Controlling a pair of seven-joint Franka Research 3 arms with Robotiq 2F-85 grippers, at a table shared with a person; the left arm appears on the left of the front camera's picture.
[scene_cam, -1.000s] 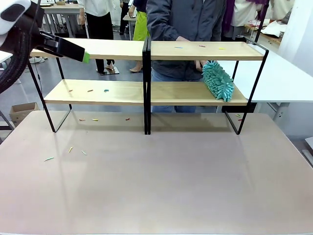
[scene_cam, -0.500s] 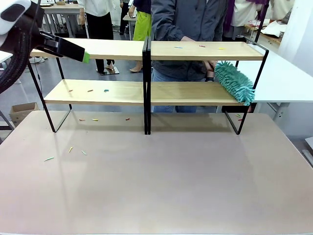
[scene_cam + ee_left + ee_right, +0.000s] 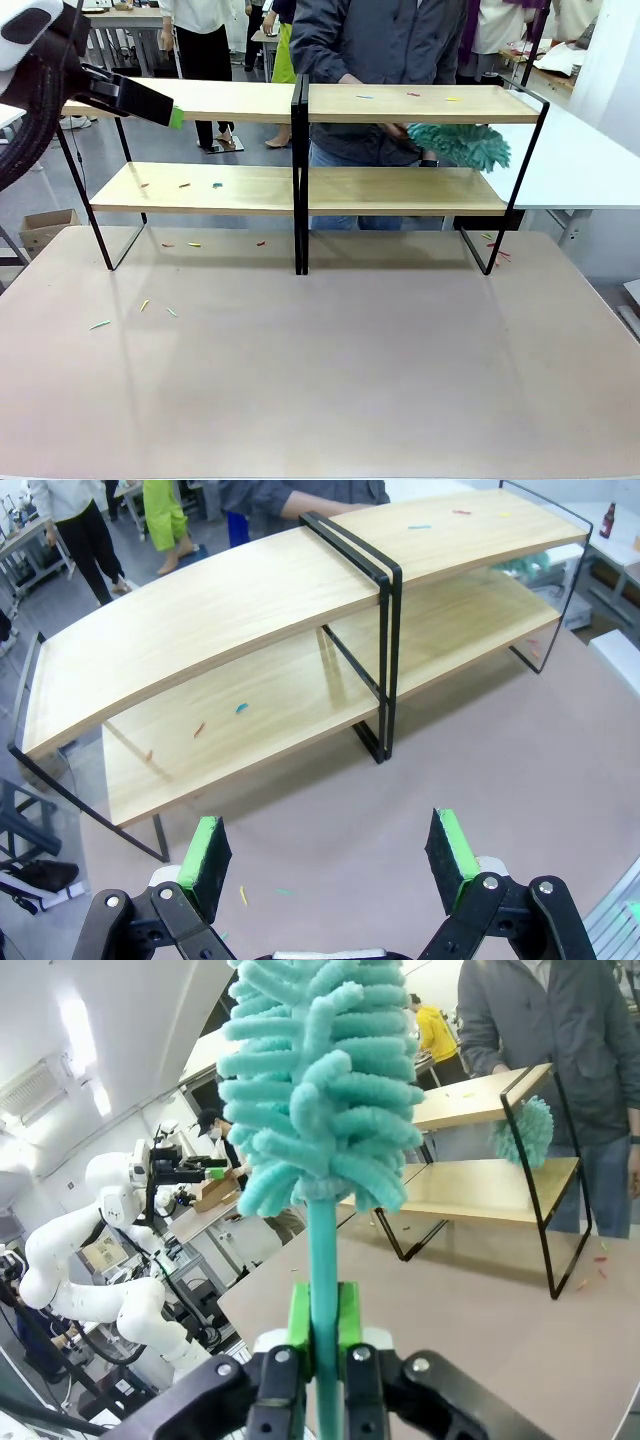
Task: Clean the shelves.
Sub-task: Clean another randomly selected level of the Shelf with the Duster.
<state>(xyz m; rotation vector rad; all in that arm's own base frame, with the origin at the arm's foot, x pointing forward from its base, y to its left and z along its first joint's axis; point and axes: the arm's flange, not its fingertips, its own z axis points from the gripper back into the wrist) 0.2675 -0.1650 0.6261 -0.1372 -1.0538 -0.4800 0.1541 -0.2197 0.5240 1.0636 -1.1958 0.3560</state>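
the shelves (image 3: 400, 190) stand at the far side of the big table (image 3: 350, 380), which has a smooth, flat, pinkish top. they are long boards of pale wood, two high, in a thin black metal frame. the two halves meet at a black post in the middle. little bits (image 3: 215, 184), thin and red, yellow or blue, lie on the boards and on the table in front of the left half.

a person (image 3: 380, 40) in a grey jacket stands behind the shelves and holds the fluffy duster (image 3: 455, 143). it is teal and shaggy, and it lies flat in the air between the top and bottom boards of the right half.

the left claw (image 3: 330, 855) is wide open with nothing in it, its flat green pads far apart. it hangs up high by the left end of the top board.

the right claw (image 3: 323, 1320) is squeezed tight on the thin teal stick of the robot's duster (image 3: 320, 1080). its head is a bunch of soft, wormy loops standing straight up.
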